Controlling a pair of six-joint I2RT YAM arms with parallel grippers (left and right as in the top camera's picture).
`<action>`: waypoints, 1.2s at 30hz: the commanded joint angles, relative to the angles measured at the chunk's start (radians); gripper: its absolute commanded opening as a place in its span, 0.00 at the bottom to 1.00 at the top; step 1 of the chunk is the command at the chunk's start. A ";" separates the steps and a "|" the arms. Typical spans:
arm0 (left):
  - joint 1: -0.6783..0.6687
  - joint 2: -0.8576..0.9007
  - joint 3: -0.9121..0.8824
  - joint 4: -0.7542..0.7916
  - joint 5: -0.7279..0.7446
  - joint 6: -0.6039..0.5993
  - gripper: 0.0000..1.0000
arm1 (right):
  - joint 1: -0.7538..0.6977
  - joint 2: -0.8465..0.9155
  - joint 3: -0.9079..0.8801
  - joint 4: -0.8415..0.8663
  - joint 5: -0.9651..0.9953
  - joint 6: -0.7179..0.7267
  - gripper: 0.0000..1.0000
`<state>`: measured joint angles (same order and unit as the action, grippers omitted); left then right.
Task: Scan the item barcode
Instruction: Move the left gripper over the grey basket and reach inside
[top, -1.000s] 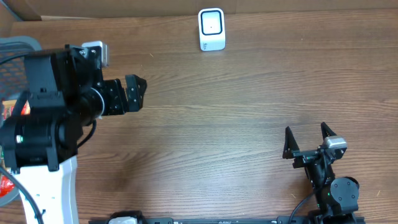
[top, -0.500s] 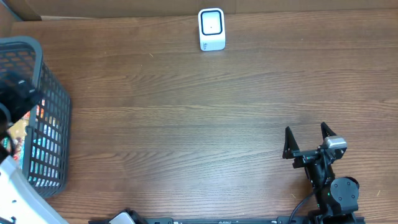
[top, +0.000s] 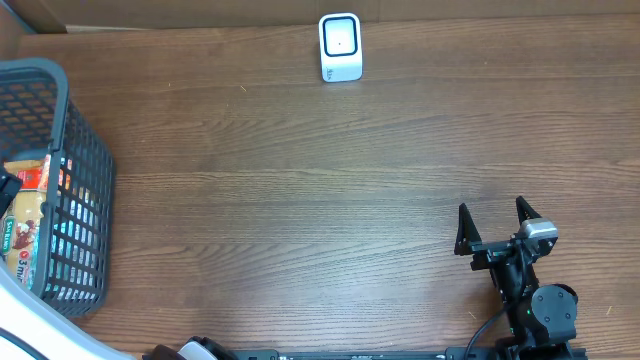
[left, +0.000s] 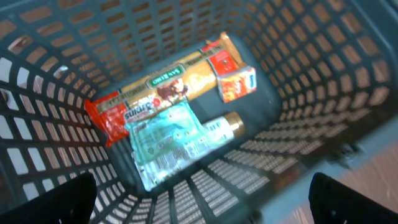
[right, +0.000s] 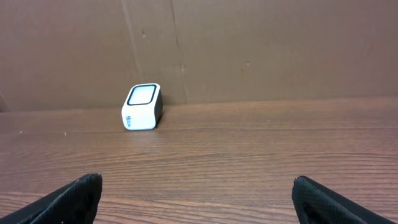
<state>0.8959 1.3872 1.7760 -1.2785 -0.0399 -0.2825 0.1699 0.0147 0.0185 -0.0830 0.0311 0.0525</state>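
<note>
Items: snack packet (left: 165, 87), teal pouch (left: 166, 144), small orange box (left: 237, 84), bottle (left: 222, 126), all lying inside grey basket (top: 88, 175) at worktop's (top: 300, 200) left edge. Left jaws: spread wide above basket interior. Right jaws: spread wide, front right. Scanner (top: 340, 46): white, far edge.

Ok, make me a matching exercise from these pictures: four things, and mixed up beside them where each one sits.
Things:
1 basket
2 scanner
3 right pincer
4 small orange box

Places:
A inside the basket
B far edge of the table, middle
C left edge of the table
D near edge, right side

Pairs: 1-C; 2-B; 3-D; 4-A
</note>
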 joint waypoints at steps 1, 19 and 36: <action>0.029 0.004 -0.045 0.046 -0.016 -0.033 1.00 | -0.002 -0.012 -0.011 0.002 0.010 0.008 1.00; 0.080 0.178 -0.315 0.275 0.008 0.114 1.00 | -0.002 -0.012 -0.011 0.002 0.010 0.008 1.00; 0.081 0.487 -0.315 0.347 -0.053 0.547 0.90 | -0.002 -0.012 -0.011 0.002 0.010 0.008 1.00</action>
<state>0.9714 1.8431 1.4662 -0.9401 -0.0700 0.1905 0.1699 0.0147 0.0185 -0.0830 0.0311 0.0525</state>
